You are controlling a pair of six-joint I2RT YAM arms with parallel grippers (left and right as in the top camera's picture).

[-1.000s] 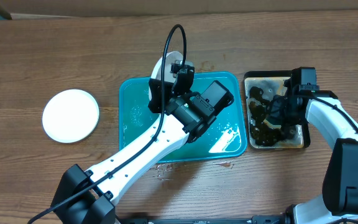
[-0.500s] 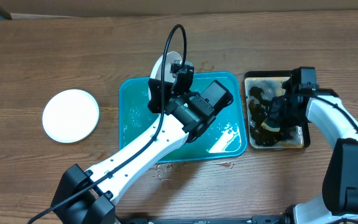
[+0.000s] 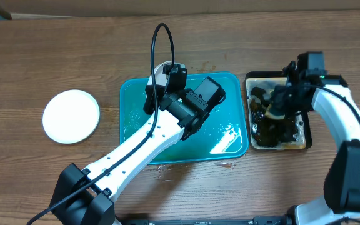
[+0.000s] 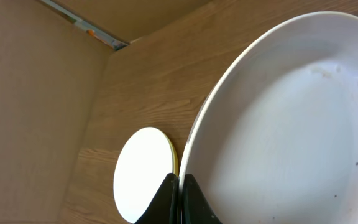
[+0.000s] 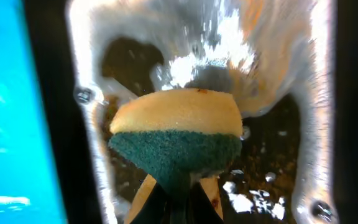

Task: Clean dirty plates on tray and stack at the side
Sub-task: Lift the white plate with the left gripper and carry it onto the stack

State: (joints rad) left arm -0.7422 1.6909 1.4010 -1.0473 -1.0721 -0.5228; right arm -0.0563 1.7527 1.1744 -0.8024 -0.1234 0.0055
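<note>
The left arm (image 3: 136, 150) reaches diagonally across the desk (image 3: 30, 56) over the tray (image 3: 230, 137). Its left pincer (image 4: 179, 193) is clamped on a white plate (image 4: 278, 124) at the tray's far edge (plate tipped up on edge). Right of the tray, the right pincer (image 5: 176, 193) pinches a sponge (image 5: 176, 124) above the basin (image 3: 305, 140). Stacked plates (image 3: 71, 115) lie left of the tray. Since a second ago, the left arm has swung leftward and the right pincer has moved farther back.

You were working at a robot lab bench: a wooden table (image 3: 55, 56), cardboard walls (image 4: 30, 93) around it, two white arms (image 3: 142, 147) over it.
</note>
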